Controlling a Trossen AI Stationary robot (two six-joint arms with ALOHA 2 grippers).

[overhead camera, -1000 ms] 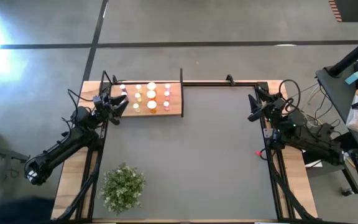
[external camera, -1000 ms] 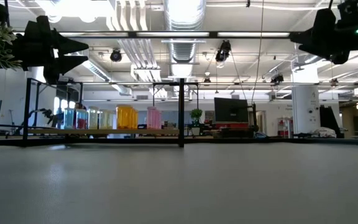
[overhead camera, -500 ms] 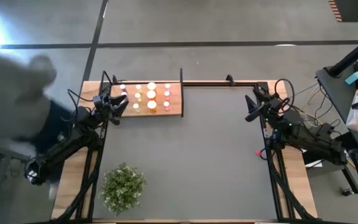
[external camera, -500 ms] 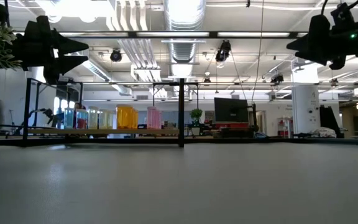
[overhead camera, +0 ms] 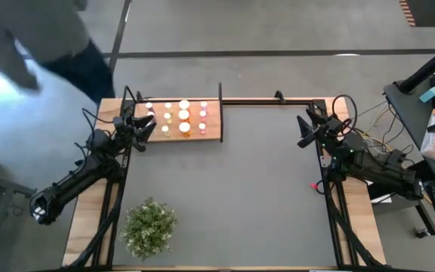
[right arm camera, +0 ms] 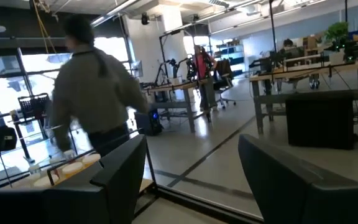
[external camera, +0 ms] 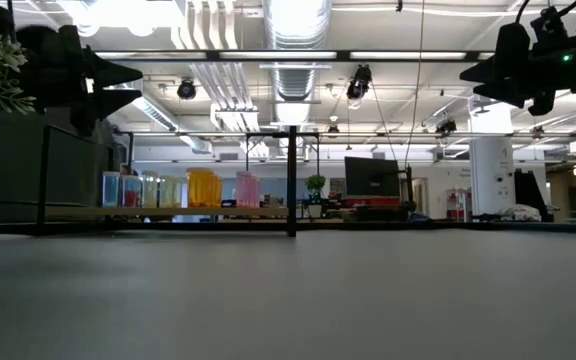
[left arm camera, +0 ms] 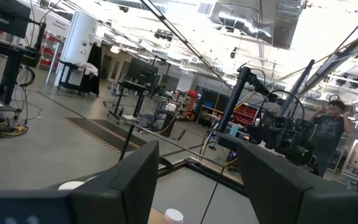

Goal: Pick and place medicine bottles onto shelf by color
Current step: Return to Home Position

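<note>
Twelve or so bottles [overhead camera: 183,115] stand in rows on the shelf [overhead camera: 214,134] at the surface's [overhead camera: 232,196] far left corner in the high view; the left end effector [overhead camera: 148,128] hangs just beside the shelf's left edge, the right end effector [overhead camera: 303,134] by the far right edge, well apart. A plant [overhead camera: 149,227] sits near left; a person [overhead camera: 44,34] is beyond the far left corner. Low view: both end effectors hang high, bottles lined up on the shelf. Wrist views: each is part open, gripping nothing
</note>
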